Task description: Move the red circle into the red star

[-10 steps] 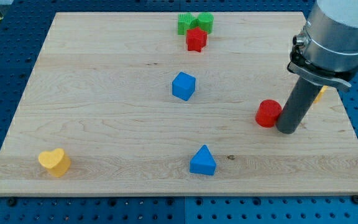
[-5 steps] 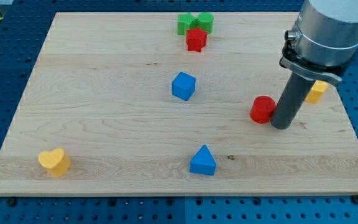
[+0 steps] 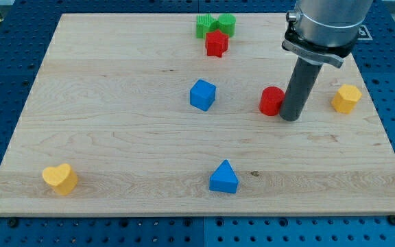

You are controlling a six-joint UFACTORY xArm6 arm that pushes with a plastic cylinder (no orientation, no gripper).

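Observation:
The red circle (image 3: 271,101) lies right of the board's centre. My tip (image 3: 290,117) stands against its right side, touching it. The red star (image 3: 216,44) sits near the view's top, up and to the left of the red circle, with a wide gap between them. The star touches a green star (image 3: 205,26) and a green circle (image 3: 226,25) just above it.
A blue cube (image 3: 202,95) sits left of the red circle. A blue triangle (image 3: 223,178) lies near the view's bottom. A yellow hexagon (image 3: 346,99) is right of my tip. A yellow heart (image 3: 60,178) is at the bottom left. The wooden board (image 3: 115,123) rests on a blue perforated table.
My tip has moved up and to the left, pushing the red circle the same way, closer to the red star. The yellow hexagon, once behind the rod, now shows fully.

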